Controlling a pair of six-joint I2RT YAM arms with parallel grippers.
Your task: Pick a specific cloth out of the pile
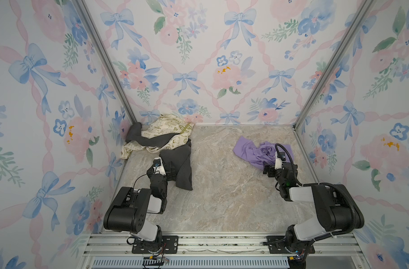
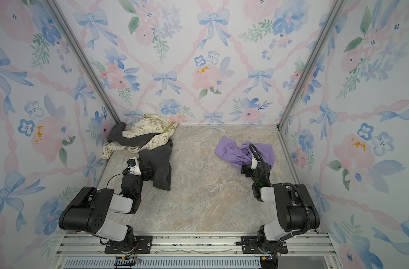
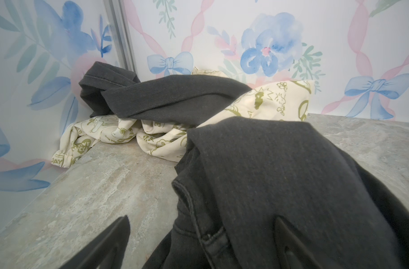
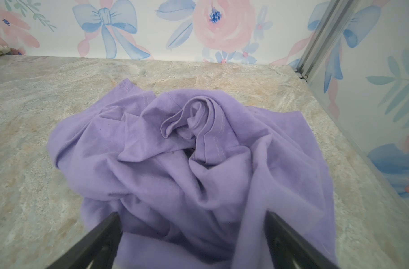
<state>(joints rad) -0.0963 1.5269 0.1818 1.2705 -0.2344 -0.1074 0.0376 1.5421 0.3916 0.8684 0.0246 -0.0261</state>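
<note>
The lavender cloth lies crumpled on the marble tabletop at the right, apart from the pile in the back left corner. In the pile, a dark charcoal garment drapes over a cream cloth with green print. My right gripper stands open at the cloth's near edge, and lavender folds lie between its spread jaws. My left gripper is open over the charcoal garment's near end.
Floral walls close in the table on three sides, with metal posts at the back corners. The marble surface stretches between both arms. A slotted metal rail with both arm bases runs along the front edge.
</note>
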